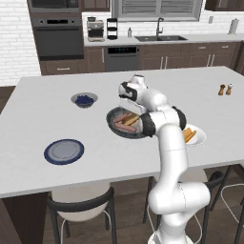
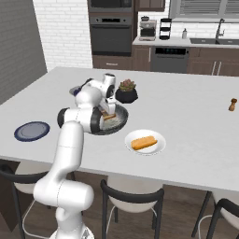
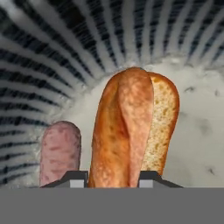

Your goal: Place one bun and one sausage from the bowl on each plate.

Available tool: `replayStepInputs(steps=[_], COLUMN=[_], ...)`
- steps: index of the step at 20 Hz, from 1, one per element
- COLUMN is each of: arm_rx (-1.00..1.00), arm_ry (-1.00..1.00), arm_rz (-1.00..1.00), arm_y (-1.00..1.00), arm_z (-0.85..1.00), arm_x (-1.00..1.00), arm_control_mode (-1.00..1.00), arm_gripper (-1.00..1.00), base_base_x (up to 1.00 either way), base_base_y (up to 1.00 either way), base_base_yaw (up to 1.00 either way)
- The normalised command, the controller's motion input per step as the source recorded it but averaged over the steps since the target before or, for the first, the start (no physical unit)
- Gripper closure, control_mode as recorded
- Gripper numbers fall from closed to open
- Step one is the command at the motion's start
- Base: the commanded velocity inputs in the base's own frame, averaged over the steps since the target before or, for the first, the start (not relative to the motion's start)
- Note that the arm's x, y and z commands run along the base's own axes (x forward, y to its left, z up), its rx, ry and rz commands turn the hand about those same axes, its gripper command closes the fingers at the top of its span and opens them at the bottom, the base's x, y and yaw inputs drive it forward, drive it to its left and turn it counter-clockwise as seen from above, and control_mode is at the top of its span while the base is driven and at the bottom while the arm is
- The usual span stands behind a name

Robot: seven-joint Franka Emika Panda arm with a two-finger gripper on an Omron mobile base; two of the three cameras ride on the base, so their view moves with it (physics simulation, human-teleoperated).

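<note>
My gripper (image 3: pixel 113 178) is down inside the bowl (image 1: pixel 114 127), the wide dark dish in the middle of the counter. Its two fingertips (image 3: pixel 78 178) press on either side of a golden split bun (image 3: pixel 131 127) that lies on the bowl's pale floor. A pink sausage (image 3: pixel 60 151) lies just left of the bun. From the base, the white hand (image 1: pixel 129 107) covers part of the bowl's contents (image 1: pixel 125 123). The white plate (image 2: pixel 158 148) to the right carries a bun (image 2: pixel 143 142). The dark blue plate (image 1: pixel 64 151) lies bare at the left.
A small bowl of blue berries (image 1: pixel 84 99) stands behind the big bowl to the left, and a black plant pot (image 2: pixel 126 93) stands just behind it. Salt and pepper shakers (image 1: pixel 225 89) are far right. Stools line the counter's near edge.
</note>
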Motion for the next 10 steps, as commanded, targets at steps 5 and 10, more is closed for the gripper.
replayStepInputs(steps=[5, 10], arm_rx=[0.09, 0.07], arm_ry=[-0.13, -0.31], arm_rz=[0.00, 0.00], arm_y=[0.00, 0.15], arm_z=[0.08, 0.45], arm_x=[-0.43, -0.88], arm_control_mode=[-1.00, -1.00], arm_gripper=[1.00, 1.00], base_base_x=[0.00, 0.00], base_base_y=[0.00, 0.00], base_base_yaw=[0.00, 0.00])
